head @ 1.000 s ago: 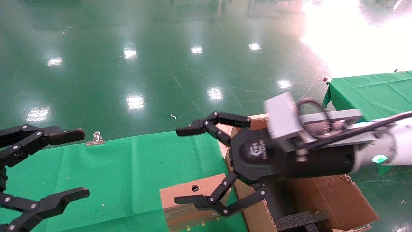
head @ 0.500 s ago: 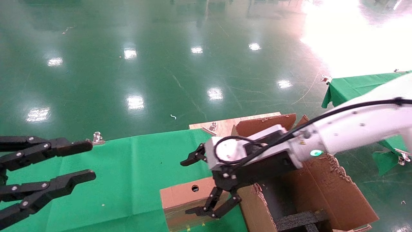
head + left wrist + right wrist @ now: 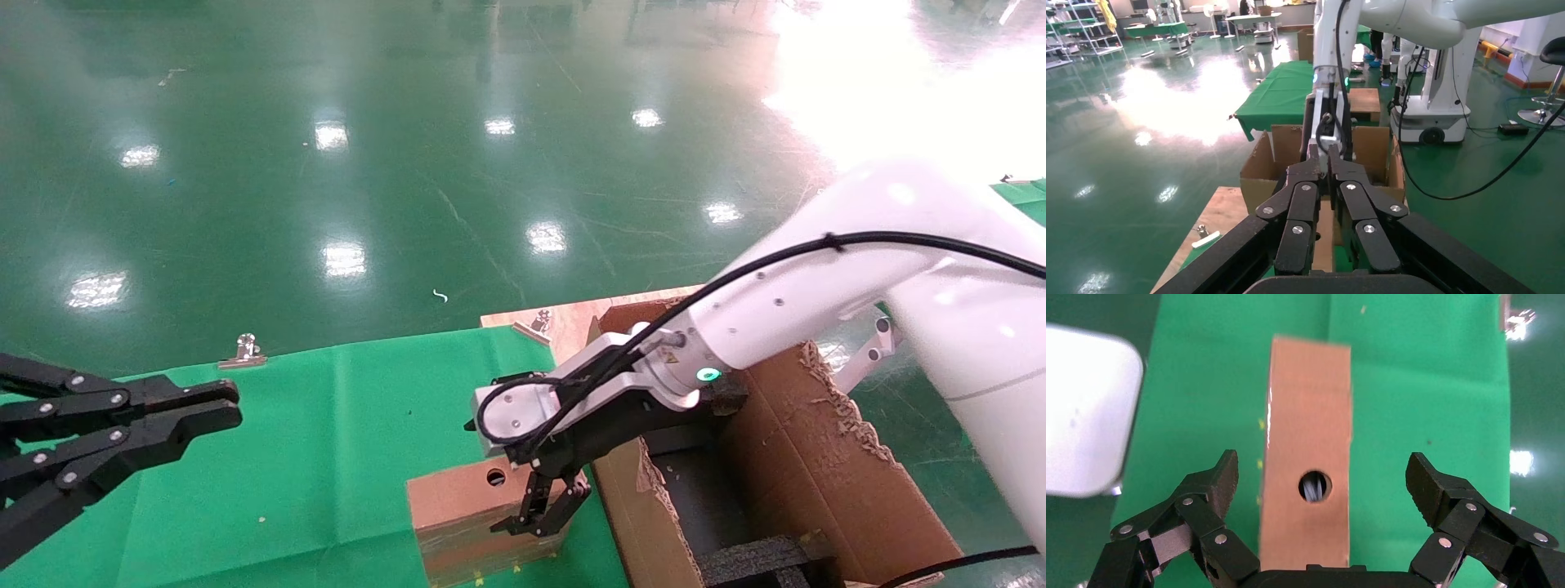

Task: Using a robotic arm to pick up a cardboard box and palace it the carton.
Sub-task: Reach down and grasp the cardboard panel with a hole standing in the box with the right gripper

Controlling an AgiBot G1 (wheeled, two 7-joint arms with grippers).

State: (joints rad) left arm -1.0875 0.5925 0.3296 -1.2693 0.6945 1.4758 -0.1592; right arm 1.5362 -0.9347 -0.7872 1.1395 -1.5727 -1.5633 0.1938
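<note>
Over green-clothed table (image 3: 343, 425) w/ glossy green floor (image 3: 327, 163), right pincer (image 3: 1321, 490) wide astride cardboard box (image 3: 1308, 447).

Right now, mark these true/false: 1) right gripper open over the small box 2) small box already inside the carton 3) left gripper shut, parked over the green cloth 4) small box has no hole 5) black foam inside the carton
1) True: the right gripper is open, fingers either side of the cardboard box.
2) False: the box sits on the green cloth, beside the carton.
3) True: the left gripper is shut, off to the left.
4) False: a round hole shows.
5) True: black foam.
</note>
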